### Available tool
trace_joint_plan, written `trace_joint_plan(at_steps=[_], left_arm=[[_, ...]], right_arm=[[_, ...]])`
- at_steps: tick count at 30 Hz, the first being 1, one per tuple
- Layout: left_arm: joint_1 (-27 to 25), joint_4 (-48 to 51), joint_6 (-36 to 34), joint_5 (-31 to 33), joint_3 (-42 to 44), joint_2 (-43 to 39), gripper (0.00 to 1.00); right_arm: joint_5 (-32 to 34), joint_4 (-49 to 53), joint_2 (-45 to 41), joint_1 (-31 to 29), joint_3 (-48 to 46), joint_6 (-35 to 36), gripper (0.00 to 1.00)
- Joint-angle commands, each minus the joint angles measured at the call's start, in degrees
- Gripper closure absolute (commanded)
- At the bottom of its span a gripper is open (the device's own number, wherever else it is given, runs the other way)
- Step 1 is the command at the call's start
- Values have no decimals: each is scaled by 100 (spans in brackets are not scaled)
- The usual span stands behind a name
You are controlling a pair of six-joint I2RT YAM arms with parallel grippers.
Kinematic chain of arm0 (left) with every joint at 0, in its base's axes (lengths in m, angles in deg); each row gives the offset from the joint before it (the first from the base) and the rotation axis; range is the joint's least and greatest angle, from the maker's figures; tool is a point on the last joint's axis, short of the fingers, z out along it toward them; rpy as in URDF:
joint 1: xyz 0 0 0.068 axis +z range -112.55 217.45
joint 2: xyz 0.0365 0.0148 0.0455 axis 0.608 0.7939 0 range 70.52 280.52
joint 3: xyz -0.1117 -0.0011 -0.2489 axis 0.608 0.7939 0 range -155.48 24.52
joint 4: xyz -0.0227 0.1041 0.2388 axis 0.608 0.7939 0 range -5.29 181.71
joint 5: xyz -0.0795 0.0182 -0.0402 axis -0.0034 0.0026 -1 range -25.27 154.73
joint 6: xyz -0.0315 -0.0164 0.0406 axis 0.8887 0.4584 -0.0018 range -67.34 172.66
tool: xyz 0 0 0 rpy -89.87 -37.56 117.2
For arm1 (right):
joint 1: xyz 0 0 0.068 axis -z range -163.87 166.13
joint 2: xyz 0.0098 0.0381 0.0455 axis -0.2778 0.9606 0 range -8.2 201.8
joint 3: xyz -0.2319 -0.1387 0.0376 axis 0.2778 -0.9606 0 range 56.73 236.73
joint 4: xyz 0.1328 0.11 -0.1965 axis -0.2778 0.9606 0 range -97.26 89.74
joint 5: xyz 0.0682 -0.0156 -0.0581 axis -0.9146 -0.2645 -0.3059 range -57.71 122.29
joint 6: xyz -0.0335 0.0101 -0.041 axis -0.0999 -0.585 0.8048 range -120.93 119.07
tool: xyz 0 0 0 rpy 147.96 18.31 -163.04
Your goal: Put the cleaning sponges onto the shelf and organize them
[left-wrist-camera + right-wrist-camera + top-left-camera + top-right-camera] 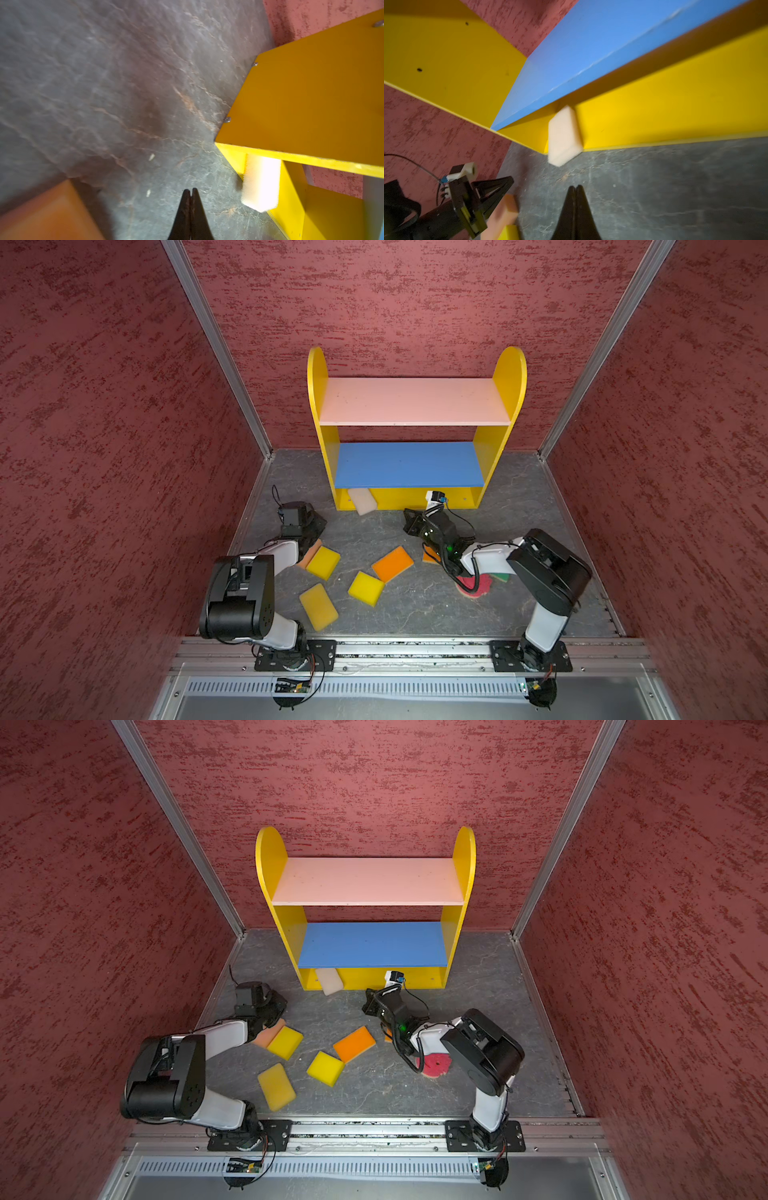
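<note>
The shelf (415, 402) stands against the back wall with its pink and blue boards bare. A cream sponge (362, 500) lies half on the yellow bottom board and half on the floor, also seen in the wrist views (261, 182) (563, 137). Three yellow sponges (323, 563) (318, 606) (366, 588) and an orange sponge (392, 563) lie loose on the floor. A peach sponge (311, 556) sits partly under my left arm. My left gripper (190, 190) (320, 526) is shut and empty above the floor. My right gripper (575, 187) (408, 521) is also shut and empty, in front of the shelf.
A second orange sponge (429, 558), a round pink sponge (436, 1065) and a green sponge (502, 576) lie partly hidden under my right arm. Red walls (124, 448) close in both sides and the back. The floor is grey stone (415, 605).
</note>
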Motion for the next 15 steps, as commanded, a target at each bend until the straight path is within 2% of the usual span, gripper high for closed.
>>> trace_joint_plan(at_steps=[1, 5, 15], left_arm=[[170, -160, -168, -170, -146, -100, 99], [343, -137, -147, -704, -573, 217, 98], [455, -504, 150, -963, -238, 312, 98]], right_arm=[[-592, -1008, 761, -187, 334, -792, 100], [-797, -968, 1490, -337, 1230, -1002, 100], [10, 285, 2247, -642, 2541, -1170, 100]])
